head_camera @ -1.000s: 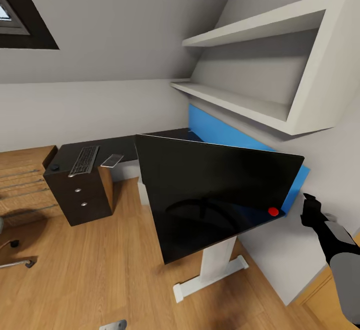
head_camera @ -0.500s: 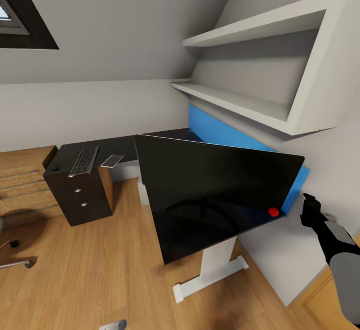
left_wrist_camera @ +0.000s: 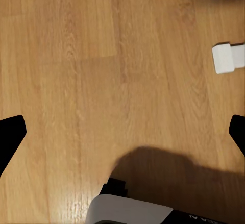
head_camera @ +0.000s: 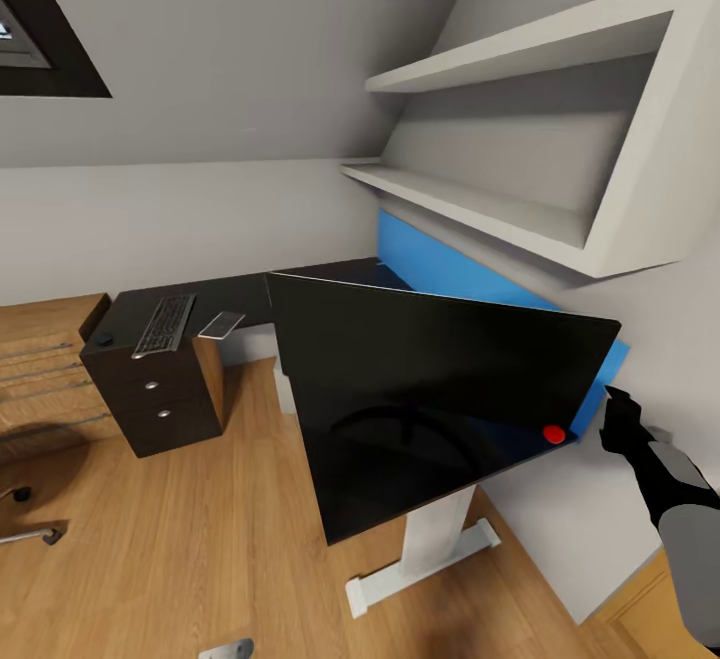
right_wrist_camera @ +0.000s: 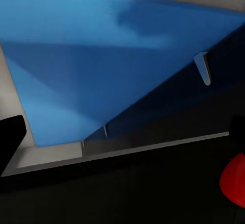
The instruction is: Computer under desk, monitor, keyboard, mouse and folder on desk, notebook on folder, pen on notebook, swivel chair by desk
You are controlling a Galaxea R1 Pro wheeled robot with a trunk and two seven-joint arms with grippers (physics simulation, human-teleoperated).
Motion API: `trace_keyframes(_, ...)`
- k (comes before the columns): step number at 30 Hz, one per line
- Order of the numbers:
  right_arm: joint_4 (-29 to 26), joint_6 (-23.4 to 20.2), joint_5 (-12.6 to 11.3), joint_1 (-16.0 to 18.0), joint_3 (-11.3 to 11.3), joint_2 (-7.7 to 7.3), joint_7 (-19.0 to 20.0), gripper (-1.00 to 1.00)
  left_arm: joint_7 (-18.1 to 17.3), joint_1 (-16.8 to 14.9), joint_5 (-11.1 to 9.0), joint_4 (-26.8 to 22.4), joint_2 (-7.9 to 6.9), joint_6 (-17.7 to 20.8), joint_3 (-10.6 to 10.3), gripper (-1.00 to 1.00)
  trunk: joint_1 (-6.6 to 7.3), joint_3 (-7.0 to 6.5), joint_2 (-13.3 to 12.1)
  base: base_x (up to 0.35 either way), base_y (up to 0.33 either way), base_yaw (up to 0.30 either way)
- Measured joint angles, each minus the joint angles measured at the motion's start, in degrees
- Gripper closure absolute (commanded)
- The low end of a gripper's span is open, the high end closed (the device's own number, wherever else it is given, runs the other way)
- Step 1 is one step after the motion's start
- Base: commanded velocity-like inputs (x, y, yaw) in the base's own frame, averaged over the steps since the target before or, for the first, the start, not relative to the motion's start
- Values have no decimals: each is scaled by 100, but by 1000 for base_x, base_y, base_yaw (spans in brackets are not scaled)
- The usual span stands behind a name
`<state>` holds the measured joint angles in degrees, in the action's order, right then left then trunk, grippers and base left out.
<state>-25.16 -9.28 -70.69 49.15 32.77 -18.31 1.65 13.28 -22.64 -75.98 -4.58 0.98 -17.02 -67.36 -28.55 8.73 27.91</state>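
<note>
The monitor [head_camera: 420, 389] stands on the near wing of the desk [head_camera: 235, 291], black front toward me, its red light [head_camera: 553, 433] at the lower right corner. My right gripper [head_camera: 616, 421] hovers open just right of that corner; the right wrist view shows the blue back panel [right_wrist_camera: 102, 66] and the red light [right_wrist_camera: 235, 179] between its spread fingers [right_wrist_camera: 11, 134]. On the far wing lie the keyboard [head_camera: 165, 324], the mouse [head_camera: 103, 339] left of it and the grey notebook [head_camera: 222, 324] right of it. My left gripper [left_wrist_camera: 122, 132] hangs open over bare wood floor.
A black drawer unit [head_camera: 160, 399] holds up the desk's far end, and a white leg with a foot [head_camera: 425, 554] stands under the monitor. White wall shelves [head_camera: 520, 209] hang over the desk. A chrome spoke of the swivel chair [head_camera: 25, 536] shows at far left.
The whole picture has spread a little outward and the monitor looks slightly larger, so the camera has moved. The right gripper stays beside the monitor's corner.
</note>
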Motion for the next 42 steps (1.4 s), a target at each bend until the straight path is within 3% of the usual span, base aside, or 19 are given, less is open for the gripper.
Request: trace_keyframes(42,0,12,2,0,0,-8,-5,-100,3,0,-4,0,0,4,0,-100,0,0,0,54,-12,0)
